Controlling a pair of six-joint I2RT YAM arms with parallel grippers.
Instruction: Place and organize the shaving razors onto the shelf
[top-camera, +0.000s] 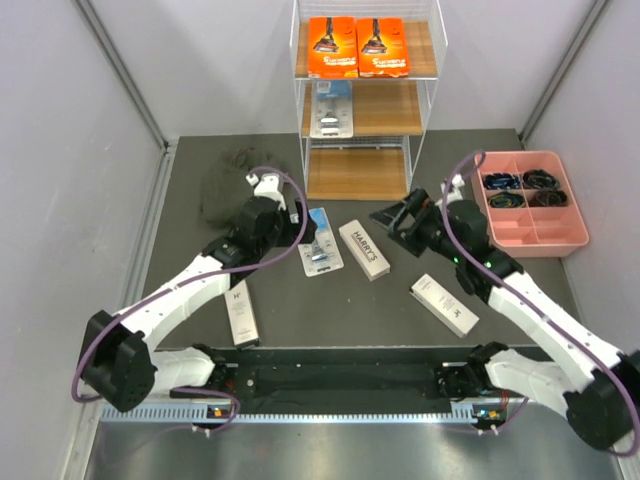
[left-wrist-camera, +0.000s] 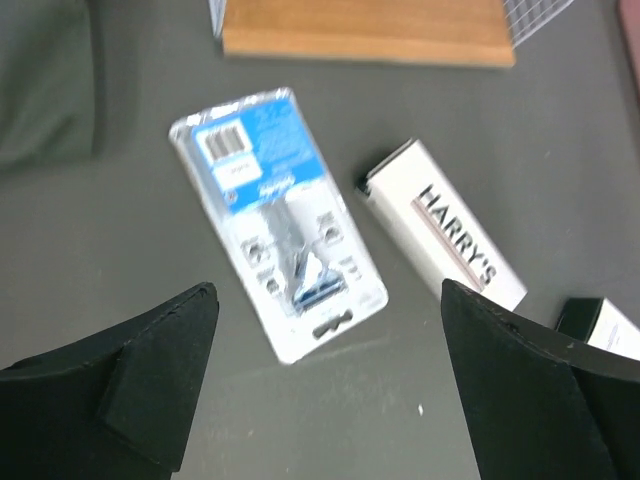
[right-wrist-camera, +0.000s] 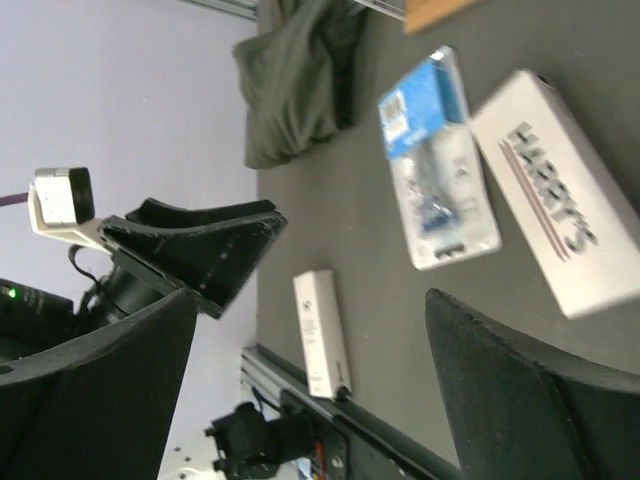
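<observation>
Since a blue blister pack lies flat at the shelf's six o'clock, the left gripper hangs above it spread wide, likely to straddle it; the right gripper, at its three o'clock, gapes empty.

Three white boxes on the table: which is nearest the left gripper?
The middle box, printed HARRY'S, just right of the blister pack under the left gripper. The other two white boxes lie farther off, one each side.

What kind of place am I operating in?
Probably a lab test cell, not a shop: plain panel walls, a railed table, and one small wire shelf staged with razor packs.
</observation>
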